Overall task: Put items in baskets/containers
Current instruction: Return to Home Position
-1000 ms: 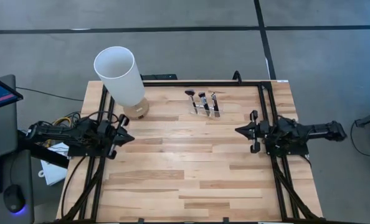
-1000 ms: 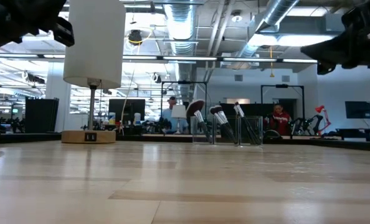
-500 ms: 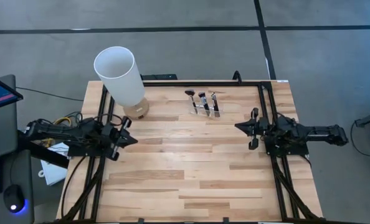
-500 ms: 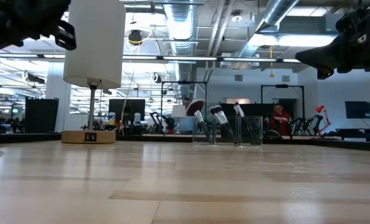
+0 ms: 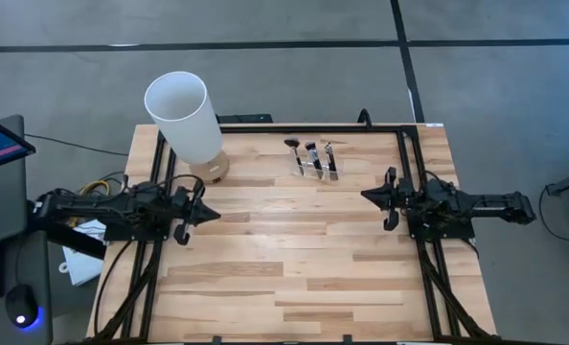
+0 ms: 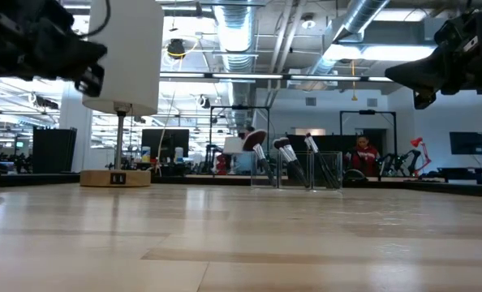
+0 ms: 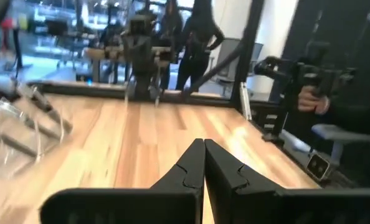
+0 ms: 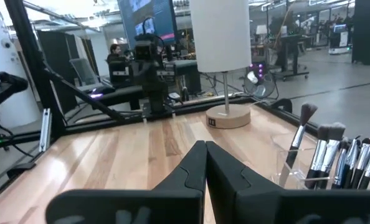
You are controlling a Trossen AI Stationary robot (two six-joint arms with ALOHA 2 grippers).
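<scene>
A light wooden table (image 5: 294, 259) is seen from above, with a dark robot arm at each side. The clear brush holder (image 5: 314, 168) stands near the table's far edge, about midway between the arms, with the makeup brushes (image 5: 308, 151) standing in it, handles down and bristle heads up. The level view shows 3 heads, 1 a wide fan, leaning above the holder (image 6: 306, 172). The left gripper (image 5: 211, 217) hangs over the table's left side, well apart from the holder and pointing toward the table's centre; its wrist view shows its fingers (image 7: 191, 168) pressed together with nothing between them. The right gripper (image 5: 366, 198) hangs over the right side, nearer the holder but apart from it, also pointing inward; its fingers (image 8: 194, 165) are likewise closed on nothing. Its wrist view shows the brushes (image 8: 334, 155) just off to one side. A tall white cylinder (image 5: 184, 115) on a round wooden base (image 5: 211, 171) stands at the far left corner, between the left arm and the holder's side of the table. Bare wood lies between the 2 grippers. Beyond the table, a person in red (image 6: 363, 152) shows in the room.
</scene>
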